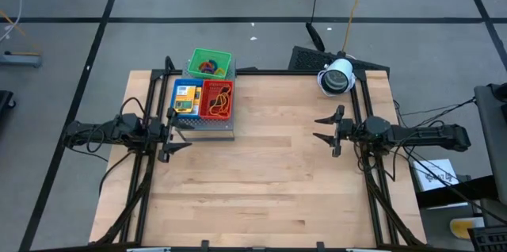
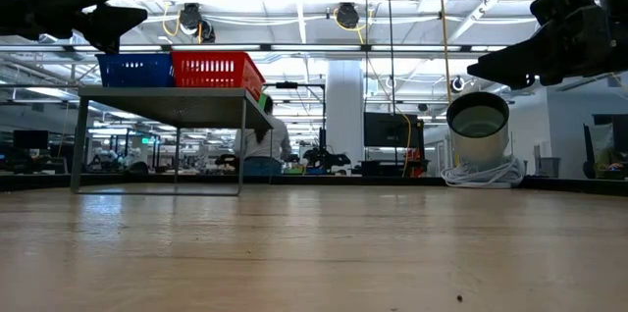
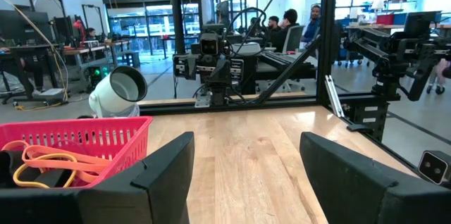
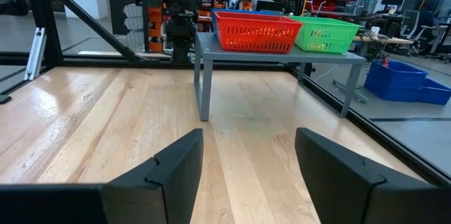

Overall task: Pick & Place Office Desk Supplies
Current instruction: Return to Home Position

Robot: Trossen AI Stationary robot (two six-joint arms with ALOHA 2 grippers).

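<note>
Both my grippers hang empty with their fingers spread apart: the left gripper (image 1: 176,131) at the table's left side, just beside the shelf's near corner, and the right gripper (image 1: 325,127) across from it at the right side, well apart from the bins. The supplies all lie in bins. Orange and red rubber bands (image 1: 219,101) are heaped in the red bin (image 1: 217,85), and my left wrist view shows the orange loops (image 3: 48,165) against its mesh wall. Yellow-orange packets (image 1: 188,100) with blue marks fill the blue bin (image 1: 176,90), which touches the red one on its left. Behind that pair stands a green bin (image 1: 228,55) holding a tangle of small coloured loops (image 1: 207,66); I cannot tell them apart one by one. All three bins stand on a grey metal shelf (image 1: 204,127), raised on legs over the far left part of the wooden table (image 1: 261,189). A white cylinder (image 1: 337,78) sits at the table's far right corner.
</note>
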